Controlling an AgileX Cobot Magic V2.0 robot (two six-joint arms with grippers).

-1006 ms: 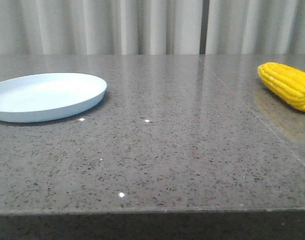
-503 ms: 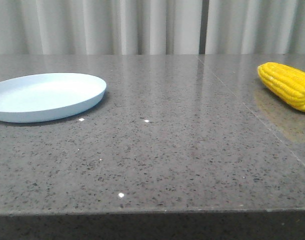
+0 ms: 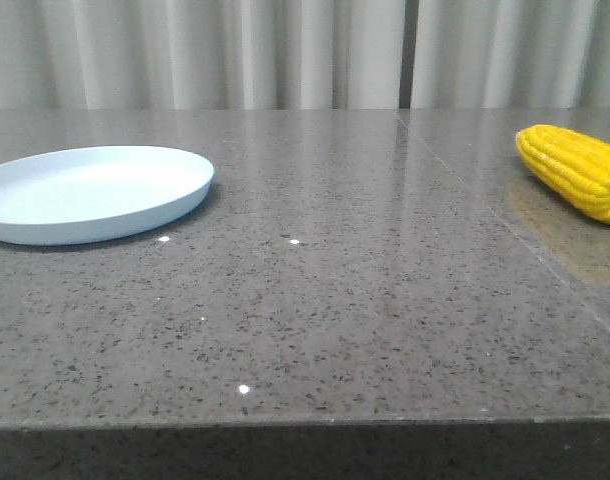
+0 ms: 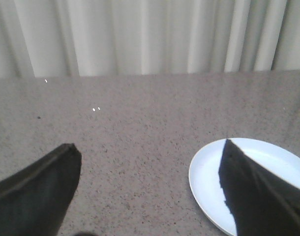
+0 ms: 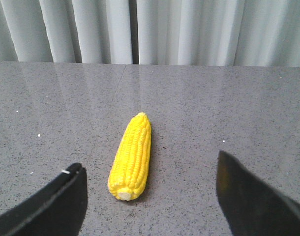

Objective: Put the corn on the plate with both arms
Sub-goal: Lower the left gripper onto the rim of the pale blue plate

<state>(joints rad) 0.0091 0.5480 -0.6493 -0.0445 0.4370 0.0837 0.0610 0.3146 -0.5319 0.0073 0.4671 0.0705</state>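
Plate (image 3: 95, 192) sits on the far left of the table (image 3: 325, 300), empty, partly under one finger of the left gripper (image 4: 150, 191), whose jaws are spread wide and hold nothing. Corn (image 5: 131, 156) lies on bare stone well to the right, ahead of the right gripper (image 5: 150, 201) and between its wide-open, empty fingers. Risk: the cob is round and could roll or squirt out if pinched off-centre, and the long carry to the plate invites a drop.
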